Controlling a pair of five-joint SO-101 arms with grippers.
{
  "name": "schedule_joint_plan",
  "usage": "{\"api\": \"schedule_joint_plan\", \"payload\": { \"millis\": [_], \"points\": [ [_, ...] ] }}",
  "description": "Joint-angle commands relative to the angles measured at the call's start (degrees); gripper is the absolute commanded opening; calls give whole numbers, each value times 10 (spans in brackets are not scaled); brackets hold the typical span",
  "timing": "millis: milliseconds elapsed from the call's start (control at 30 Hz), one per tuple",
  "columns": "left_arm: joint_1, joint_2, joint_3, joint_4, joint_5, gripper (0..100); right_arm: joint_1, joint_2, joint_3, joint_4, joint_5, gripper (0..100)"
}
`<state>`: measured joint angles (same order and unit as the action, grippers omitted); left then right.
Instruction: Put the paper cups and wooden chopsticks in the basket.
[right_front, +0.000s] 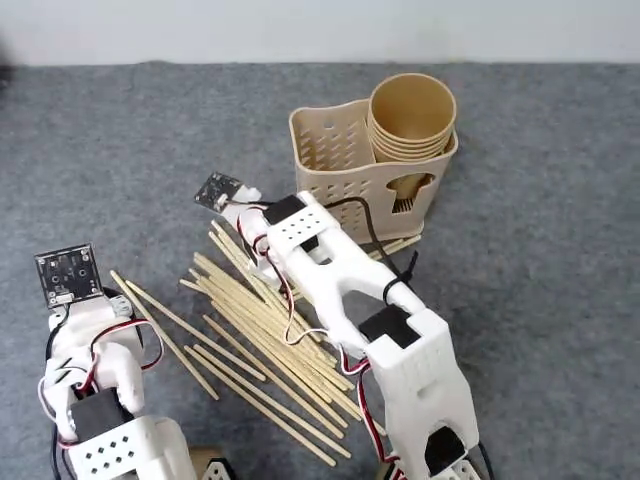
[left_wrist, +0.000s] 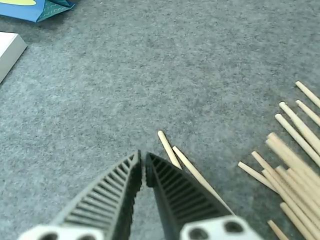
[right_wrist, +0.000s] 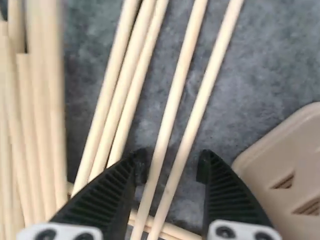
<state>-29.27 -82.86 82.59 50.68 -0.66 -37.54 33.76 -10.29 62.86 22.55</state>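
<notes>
Your right jaws stand released astride two chopsticks (right_wrist: 174, 97) beside the basket (right_wrist: 285, 160): clench on both, lift clear of its wall; left jaws clenched, empty.

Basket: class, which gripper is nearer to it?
Right. The right gripper is down beside the basket, over chopsticks; the left gripper is beyond the chopsticks' left side.
</notes>
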Motion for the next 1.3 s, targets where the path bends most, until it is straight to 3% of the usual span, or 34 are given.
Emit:
{"api": "schedule_joint_plan", "payload": {
  "millis": [0, 100, 333, 700, 1100, 1267],
  "points": [
    [-3, -7, -22, -12, 6, 13, -5, -7, -6, -4, 16, 73],
    [-3, -7, -22, -12, 6, 13, -6, -8, -6, 2, 33, 8],
    [-3, -7, -22, -13, 6, 13, -7, -51, -6, 45, 31, 9],
    [-2, -7, -22, -13, 6, 13, -7, -262, -6, 131, 31, 9],
    [-2, -7, -22, -14, 6, 13, -56, -515, -6, 115, 31, 9],
    [-2, -7, -22, -14, 6, 13, -34, -560, -6, 58, 31, 9]
  ]
}}
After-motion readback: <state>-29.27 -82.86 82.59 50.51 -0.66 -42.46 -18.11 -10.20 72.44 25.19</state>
